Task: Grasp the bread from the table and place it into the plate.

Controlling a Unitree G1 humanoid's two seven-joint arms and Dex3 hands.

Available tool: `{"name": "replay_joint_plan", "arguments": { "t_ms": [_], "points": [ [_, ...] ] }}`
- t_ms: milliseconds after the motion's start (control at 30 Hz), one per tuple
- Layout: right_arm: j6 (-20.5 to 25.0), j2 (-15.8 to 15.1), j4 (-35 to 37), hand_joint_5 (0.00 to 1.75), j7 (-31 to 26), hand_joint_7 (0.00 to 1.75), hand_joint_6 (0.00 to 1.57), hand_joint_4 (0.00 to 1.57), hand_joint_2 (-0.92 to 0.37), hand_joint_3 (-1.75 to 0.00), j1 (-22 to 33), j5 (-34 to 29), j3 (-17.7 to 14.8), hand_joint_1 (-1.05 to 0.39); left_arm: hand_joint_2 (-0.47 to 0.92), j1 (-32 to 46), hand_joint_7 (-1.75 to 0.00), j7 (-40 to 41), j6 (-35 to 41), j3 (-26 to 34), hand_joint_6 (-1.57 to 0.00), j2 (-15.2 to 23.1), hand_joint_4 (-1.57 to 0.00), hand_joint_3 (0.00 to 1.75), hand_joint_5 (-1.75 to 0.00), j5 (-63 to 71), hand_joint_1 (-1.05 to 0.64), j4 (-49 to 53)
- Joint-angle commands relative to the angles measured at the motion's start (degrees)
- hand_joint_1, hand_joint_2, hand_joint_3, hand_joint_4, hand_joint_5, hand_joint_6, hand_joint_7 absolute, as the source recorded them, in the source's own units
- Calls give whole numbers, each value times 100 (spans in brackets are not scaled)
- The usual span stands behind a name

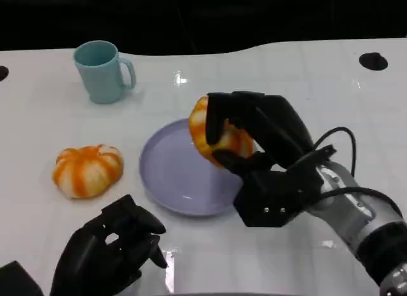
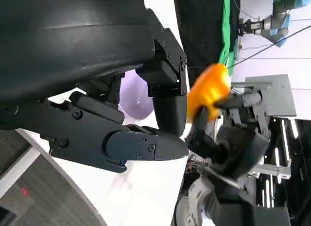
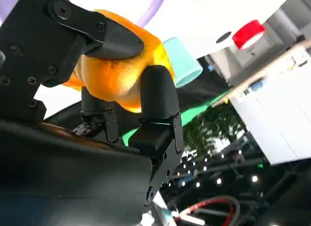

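1. Right hand [image 1: 254,149] grips a bread [image 1: 219,140], an orange-and-white striped bun, with black fingers wrapped over its top and far side and the thumb under its near side.
2. That held bread sits over the 2 o'clock edge of the lilac plate [image 1: 172,175]; whether it touches the plate I cannot tell.
3. From the right wrist view, the fingers [image 3: 112,39] clamp the orange bread [image 3: 114,75] from two sides, with the teal mug [image 3: 182,63] showing just beyond it and a strip of the plate [image 3: 153,9] past the bread.
4. Left hand [image 1: 108,254] hovers at about 7 o'clock from the plate, near the table's front edge, fingers loosely curled and apart, with nothing in it.
5. In the left wrist view, that left hand [image 2: 121,114] fills the near field, the plate [image 2: 133,97] peeks between its fingers, and the right hand [image 2: 218,133] holds the bread [image 2: 209,92] beyond.
6. A second bread [image 1: 87,170], pumpkin-shaped with the same stripes, lies on the white table [image 1: 305,79] at 9 o'clock from the plate, near but apart from it.
7. At about 11 o'clock from the plate, well apart, the teal mug [image 1: 102,71] stands upright, its handle turned toward 3 o'clock.
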Motion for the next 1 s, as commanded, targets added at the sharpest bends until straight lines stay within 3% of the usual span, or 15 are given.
{"name": "replay_joint_plan", "arguments": {
  "t_ms": [33, 167, 233, 267, 333, 367, 433, 467, 533, 633, 833, 1000],
  "points": [
    [71, 234, 540, 175, 45, 174, 77, 101, -20, -158, -359, 43, 73, -17, 92, 97, -139, 71, 88, -19, -55, 42, -59, 33, -175, -3, -55, -151],
    [283, 351, 969, 175, 175, 164, 79, 99, -22, -151, -590, -10, 160, -17, 92, 115, -139, 70, 71, -35, -55, 46, -58, 33, -175, 27, -55, -184],
    [364, 397, 1190, 175, 342, 142, 83, 95, -25, -144, -714, 12, 196, -17, 92, 130, -140, 90, 90, -46, -55, 42, -58, 33, -175, 33, -56, -216],
    [457, 417, 1285, 175, 502, 118, 84, 90, -29, -130, -781, 28, 217, -17, 92, 139, -140, 92, 97, -53, -55, 42, -59, 33, -175, 29, -56, -234],
    [624, 423, 1384, 147, 784, 63, 83, 71, -49, -89, -880, 37, 265, -23, 92, 153, -140, 89, 109, -66, -55, 44, -58, 34, -175, 16, -55, -261],
    [712, 393, 1405, 130, 938, 45, 84, 67, -57, -74, -933, -14, 333, -25, 92, 161, -140, 96, 119, -70, -55, 43, -58, 34, -175, 13, -55, -275],
    [854, 321, 1392, 68, 1182, 14, 69, 49, -76, -40, -1011, -130, 468, -37, 92, 173, -140, 115, 142, -78, -55, 42, -58, 34, -175, 11, -54, -306],
    [917, 288, 1370, 52, 1298, 7, 64, 45, -83, -29, -1039, -177, 525, -42, 92, 173, -140, 114, 139, -82, -55, 51, -58, 34, -175, 14, -54, -309],
    [1048, 233, 1313, 35, 1546, 1, 49, 34, -90, -22, -1086, -238, 621, -53, 92, 171, -140, 128, 106, -87, -55, 58, -58, 35, -175, 40, -54, -307],
    [1131, 165, 1201, 26, 1958, 0, 36, 20, -92, -25, -1107, -216, 673, -63, 92, 174, -141, 153, 152, -92, -55, 62, -58, 36, -175, 32, -53, -337],
    [1201, -4, 722, 25, 2314, 0, 30, 12, -92, -34, -967, -221, 732, -74, 92, 165, -141, 152, 132, -92, -54, 74, -58, 36, -175, 33, -53, -318],
    [1209, -181, 169, 27, 2497, 0, 31, 14, -92, -34, -750, -145, 682, -72, 92, 159, -142, 159, 87, -92, -54, 80, -59, 36, -175, 72, -53, -293]
  ]
}}
